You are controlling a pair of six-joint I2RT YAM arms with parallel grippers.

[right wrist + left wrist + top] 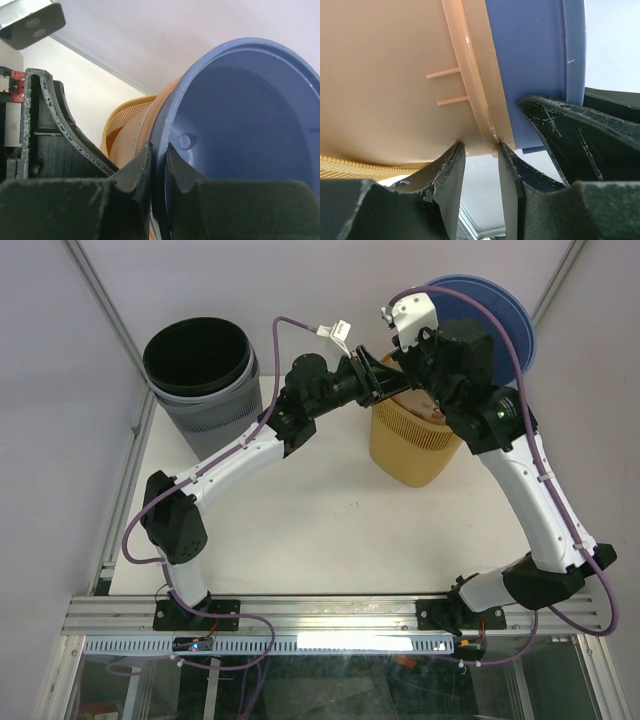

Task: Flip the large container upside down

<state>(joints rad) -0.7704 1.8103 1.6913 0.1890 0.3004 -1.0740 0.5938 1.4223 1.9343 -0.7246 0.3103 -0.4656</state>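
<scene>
The large blue container [500, 310] is off the table and tilted on its side at the back right. Its open mouth faces the right wrist view [250, 115]. My right gripper [159, 150] is shut on its rim; from above this gripper [408, 348] is mostly hidden under its own wrist. A peach container [385, 75] sits against the blue one [530, 65] and shows from above [428, 408]. My left gripper [480, 145] is closing its fingertips on either side of the peach rim, and it shows in the top view [385, 375].
A yellow slatted basket [410, 445] stands on the table under both grippers, with the peach container in it. A tall grey bin with a black liner [200, 375] stands at the back left. White walls close in the back and the sides.
</scene>
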